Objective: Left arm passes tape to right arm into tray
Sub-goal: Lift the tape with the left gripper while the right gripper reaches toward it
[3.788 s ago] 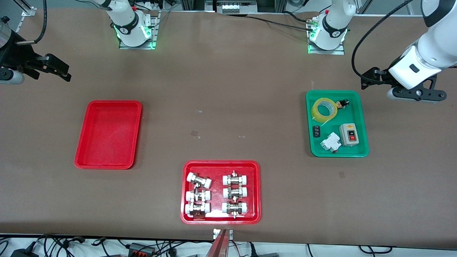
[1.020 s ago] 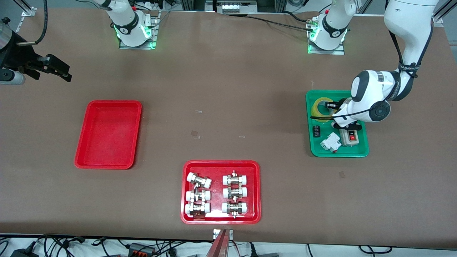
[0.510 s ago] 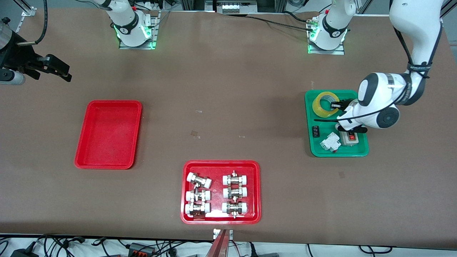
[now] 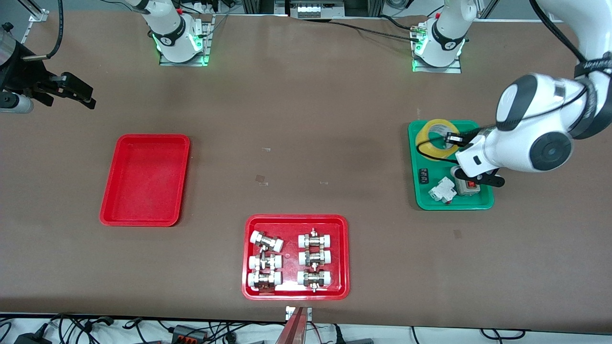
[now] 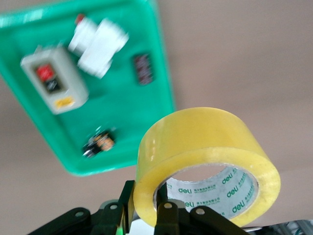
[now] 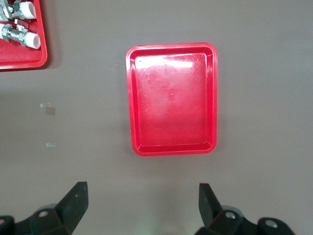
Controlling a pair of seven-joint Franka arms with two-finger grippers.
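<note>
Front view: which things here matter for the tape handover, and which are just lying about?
In the job:
- yellow translucent tape roll, held by left gripper over the green tray
- plain red plastic tray
- right gripper, open, waiting

Lying about:
- red tray of white-capped metal fittings
- grey switch box

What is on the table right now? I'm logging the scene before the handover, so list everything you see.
tape: 1, translucent yellow, held up over the green tray
green tray: 1, toward the left arm's end
grey switch box: 1, in the green tray
white breaker: 1, in the green tray
tray: 1, plain red, toward the right arm's end
fittings tray: 1, red, six white-capped metal fittings, nearest the front camera
left gripper: shut on the tape's wall
right gripper: open, waiting above the table beside the plain tray
</note>
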